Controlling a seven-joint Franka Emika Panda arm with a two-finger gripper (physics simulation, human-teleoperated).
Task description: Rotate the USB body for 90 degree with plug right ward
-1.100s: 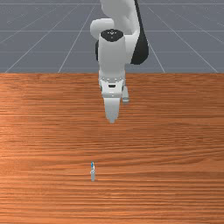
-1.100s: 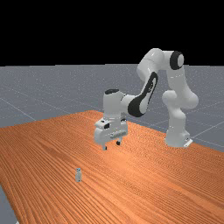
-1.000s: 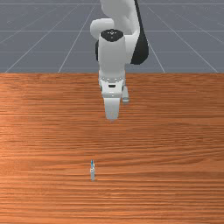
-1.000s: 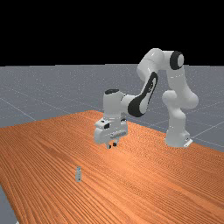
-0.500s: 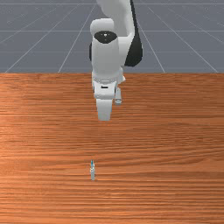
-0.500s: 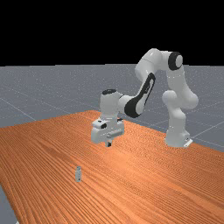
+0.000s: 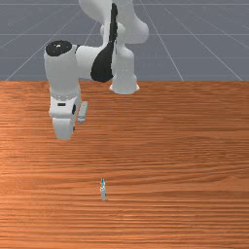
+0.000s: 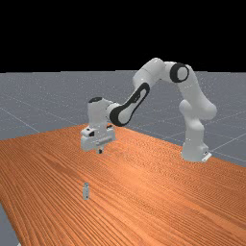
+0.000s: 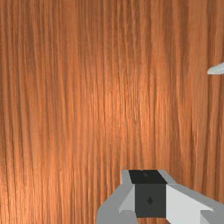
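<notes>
My gripper (image 7: 63, 136) hangs above the table at the front view's left, farther back than the small USB body (image 7: 103, 189). That body is grey-white and slim, its bluish tip pointing up. In the far view the gripper (image 8: 100, 151) is above and behind the USB body (image 8: 86, 191), well apart from it. The fingertips meet with nothing visible between them, also in the wrist view, where the gripper (image 9: 149, 183) is over bare wood. A pale tapered end, likely of the USB body (image 9: 217, 69), appears off to one side of the fingers.
The wooden table (image 7: 180, 160) spreads under the arm and around the USB body. The arm's base (image 8: 194, 153) stands at the table's far side, and its links reach over the back part of the table.
In the far view the fingers have come together from apart. The hand has moved toward the front view's left. The USB body's outline shifted slightly at first, then stayed the same.
</notes>
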